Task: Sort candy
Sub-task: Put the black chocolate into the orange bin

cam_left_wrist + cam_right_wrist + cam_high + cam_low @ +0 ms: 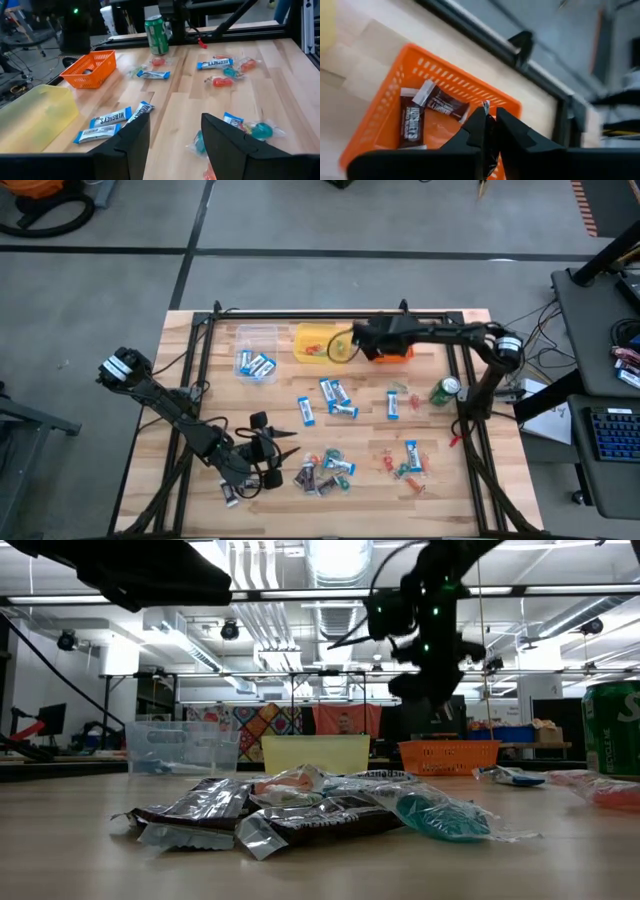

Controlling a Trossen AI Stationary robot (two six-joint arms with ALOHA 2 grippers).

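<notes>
Wrapped candy lies scattered on the wooden table: blue-and-white bars (pixel 337 398), a heap of dark brown ones (pixel 315 477) and small red and teal sweets (pixel 405 465). At the far edge stand a clear tub (pixel 256 340) with blue bars, a yellow tub (pixel 318 342) and an orange tub (pixel 395 100) with two dark brown candies lying in it. My right gripper (pixel 490 117) hangs over the orange tub, shut on a dark brown candy. My left gripper (pixel 172 145) is open near the front left, just left of the dark heap, with nothing between its fingers. My right gripper pinches a dark-wrapped candy between its two fingers, and the wrapper's silvery end (pixel 485 106) sticks out past the fingertips. The fingers slant downward over the orange tub. The candy is lifted clear, above the tub's inside.
A green can (pixel 444 390) stands at the right, close to the right arm's base. A black frame rail (pixel 340 315) runs along the table's far edge and down both sides. Bare wood lies between the tubs and the candy in the middle.
</notes>
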